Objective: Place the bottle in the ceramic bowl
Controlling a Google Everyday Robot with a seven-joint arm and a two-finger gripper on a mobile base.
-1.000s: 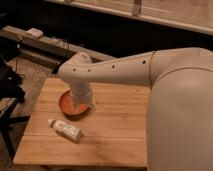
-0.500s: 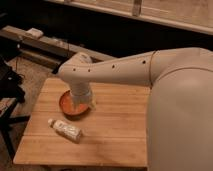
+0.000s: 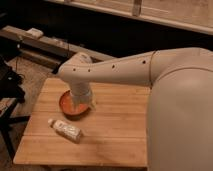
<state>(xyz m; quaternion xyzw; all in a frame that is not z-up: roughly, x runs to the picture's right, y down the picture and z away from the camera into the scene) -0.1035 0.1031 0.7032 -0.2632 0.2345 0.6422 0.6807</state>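
Orange ceramic bowl point(image 3: 65, 103) sits right under the gripper point(image 3: 81, 105); it's partly open; the bottle point(image 3: 65, 129) lies ungrasped on the surface point(image 3: 117, 131) just beside it; pickup not yet begun, I'd say; next it must shift over and descend.

The gripper point(image 3: 81, 105) hangs over the bowl point(image 3: 66, 105) and hides its right part. The arm point(image 3: 125, 70) covers the right side of the table point(image 3: 110, 125) and is cut off by the right edge. The label marks on the bottle point(image 3: 65, 129) are too small to read.
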